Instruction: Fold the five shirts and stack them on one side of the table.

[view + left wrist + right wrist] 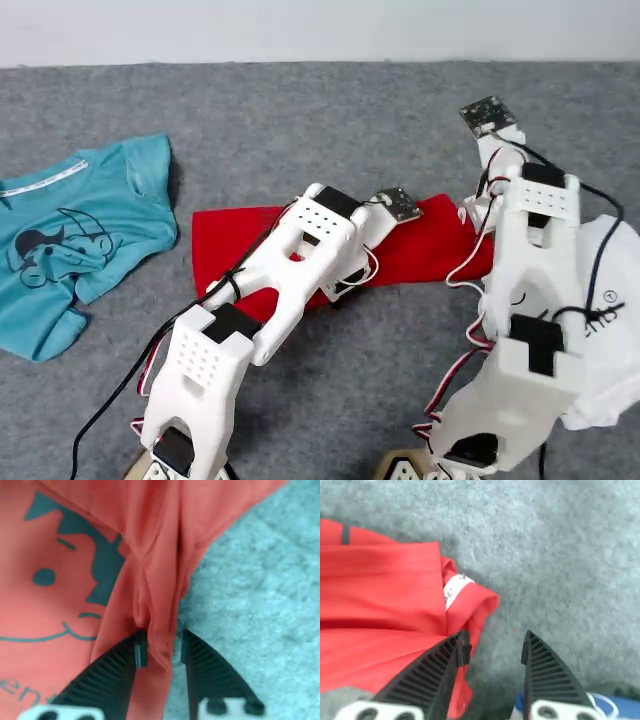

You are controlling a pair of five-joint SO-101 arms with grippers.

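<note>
Altogether three shirts in sight on the grey tabletop (350, 130), and two arms, one gripper each.

Teal shirt (90, 230): one, far left, lying loosely spread and rumpled, print facing up. Well apart from both arms.

Red shirt (225, 245): one, at the centre, folded into a long band running left to right. Dark cartoon print on its upper face in the left wrist view; a white neck label (455, 587) shows at its right end.

White shirt (622, 350): one, at the right edge, bunched, partly under the right arm.

Left gripper (161, 645): down on the near edge of the red shirt, fingers (125, 670) part open, a raised ridge of red cloth between them.

Right gripper (492, 647): at the red shirt's right end, fingers (540, 670) spread. One finger sits over the red hem, the other over bare grey tabletop; nothing is held between them.
</note>
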